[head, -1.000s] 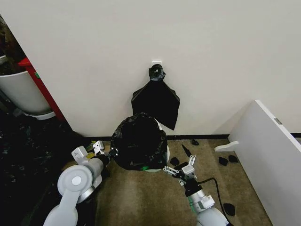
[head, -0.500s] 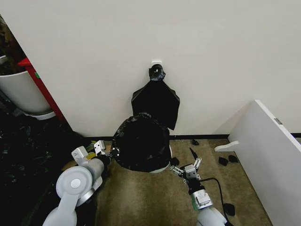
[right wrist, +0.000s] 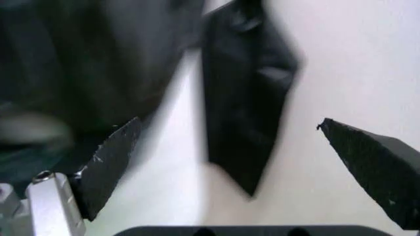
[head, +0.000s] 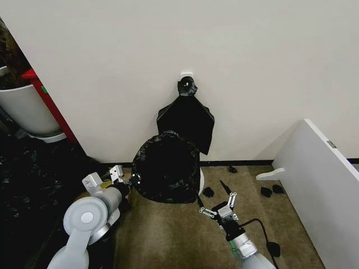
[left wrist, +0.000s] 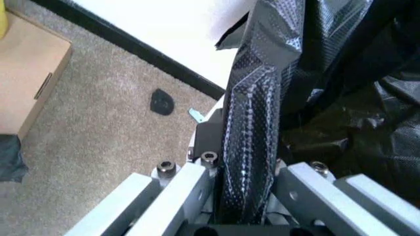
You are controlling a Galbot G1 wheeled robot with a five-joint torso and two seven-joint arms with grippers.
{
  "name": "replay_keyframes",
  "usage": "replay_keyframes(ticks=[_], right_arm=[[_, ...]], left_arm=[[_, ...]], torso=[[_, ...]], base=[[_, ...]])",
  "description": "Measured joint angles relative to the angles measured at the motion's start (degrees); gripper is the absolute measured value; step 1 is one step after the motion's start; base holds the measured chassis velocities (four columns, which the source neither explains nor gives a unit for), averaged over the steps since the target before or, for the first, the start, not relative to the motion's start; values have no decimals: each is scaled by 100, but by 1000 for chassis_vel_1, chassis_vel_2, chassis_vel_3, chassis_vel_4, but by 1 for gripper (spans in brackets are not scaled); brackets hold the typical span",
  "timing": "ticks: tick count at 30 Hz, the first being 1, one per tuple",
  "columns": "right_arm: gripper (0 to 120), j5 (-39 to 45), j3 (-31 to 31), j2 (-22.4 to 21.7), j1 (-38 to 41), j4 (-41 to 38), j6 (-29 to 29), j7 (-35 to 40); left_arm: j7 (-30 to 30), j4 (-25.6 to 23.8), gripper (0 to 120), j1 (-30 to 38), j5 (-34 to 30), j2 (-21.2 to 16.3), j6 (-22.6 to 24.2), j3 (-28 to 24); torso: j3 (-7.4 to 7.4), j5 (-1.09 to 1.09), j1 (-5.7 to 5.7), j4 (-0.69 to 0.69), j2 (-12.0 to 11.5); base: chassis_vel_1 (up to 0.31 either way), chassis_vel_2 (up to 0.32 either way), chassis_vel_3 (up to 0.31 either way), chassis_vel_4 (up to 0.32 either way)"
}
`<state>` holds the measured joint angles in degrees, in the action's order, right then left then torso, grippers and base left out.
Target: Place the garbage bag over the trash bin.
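Note:
The glossy black garbage bag (head: 166, 168) is draped over the trash bin, of which a white strip (head: 201, 182) shows on the right side. My left gripper (head: 125, 179) is at the bag's left edge, shut on a fold of it. In the left wrist view that fold (left wrist: 253, 142) runs between the closed fingers (left wrist: 196, 191). My right gripper (head: 216, 205) hovers over the carpet, right of the bin and nearer to me, open and holding nothing. Its dark fingertips (right wrist: 108, 162) stand wide apart, with the bag (right wrist: 85, 59) beyond them.
A flat black fan-shaped sheet (head: 186, 123) hangs from a wall hook behind the bin. A large white tub (head: 22, 109) and a black plastic heap (head: 28, 179) lie to the left. A white board (head: 320, 185) leans on the right. Small black scraps (head: 269, 190) dot the carpet. A cardboard box (left wrist: 26, 83) sits near the left gripper.
My right gripper has drawn back a little from the bin, towards me, still open. The bag's right side has shifted over the bin. My left gripper has kept its hold.

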<state>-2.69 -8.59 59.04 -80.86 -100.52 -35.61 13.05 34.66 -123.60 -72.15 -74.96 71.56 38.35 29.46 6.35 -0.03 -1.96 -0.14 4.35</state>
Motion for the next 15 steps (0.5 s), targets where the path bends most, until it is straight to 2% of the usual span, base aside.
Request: replay_keyframes(ticks=[2, 3, 6, 7, 10, 11, 12, 13, 14, 15], right_arm=[[100, 496, -431, -92, 48, 54, -326, -27], [100, 496, -431, -92, 48, 54, -326, -27], [100, 1109, -757, -218, 36, -240, -423, 140], [100, 1109, -757, -218, 36, -240, -423, 140], [100, 1557, -871, -281, 57, -687, -415, 201], [100, 1557, -871, -281, 57, -687, -415, 201], [100, 1708, -821, -345, 101, -811, -393, 110], [100, 1903, -732, -431, 145, -921, -363, -109], [100, 1997, -694, -484, 153, -971, -358, -255], [100, 1997, -694, -484, 153, -971, -358, -255]], left_arm=[[-358, 115, 1, 33, 313, -279, -169, -333], [-358, 115, 1, 33, 313, -279, -169, -333], [-1409, 395, 1, 0, 1186, -684, -648, -679], [-1409, 395, 1, 0, 1186, -684, -648, -679], [-2613, 857, 1, 69, 2280, -1061, -1769, -838], [-2613, 857, 1, 69, 2280, -1061, -1769, -838], [-2996, 1001, 1, 56, 2617, -1170, -2168, -860], [-3357, 1151, 1, 25, 2935, -1275, -2561, -876], [-3521, 1240, 1, 22, 3075, -1315, -2761, -892], [-3521, 1240, 1, 22, 3075, -1315, -2761, -892]], torso=[[1, 0, 0, 0, 0], [1, 0, 0, 0, 0], [1, -3, 0, -2, 0], [1, -3, 0, -2, 0], [0, -1, 0, -1, 0], [0, -1, 0, -1, 0], [0, -5, 0, -2, 0], [0, 1, 0, 2, 0], [1, 3, 0, 3, 0], [1, 3, 0, 3, 0]], base=[[0, 0, 0, 0], [0, 0, 0, 0], [0, 0, 0, 0], [0, 0, 0, 0], [0, 0, 0, 0], [0, 0, 0, 0], [0, 0, 0, 0], [0, 0, 0, 0], [0, 0, 0, 0], [0, 0, 0, 0]])
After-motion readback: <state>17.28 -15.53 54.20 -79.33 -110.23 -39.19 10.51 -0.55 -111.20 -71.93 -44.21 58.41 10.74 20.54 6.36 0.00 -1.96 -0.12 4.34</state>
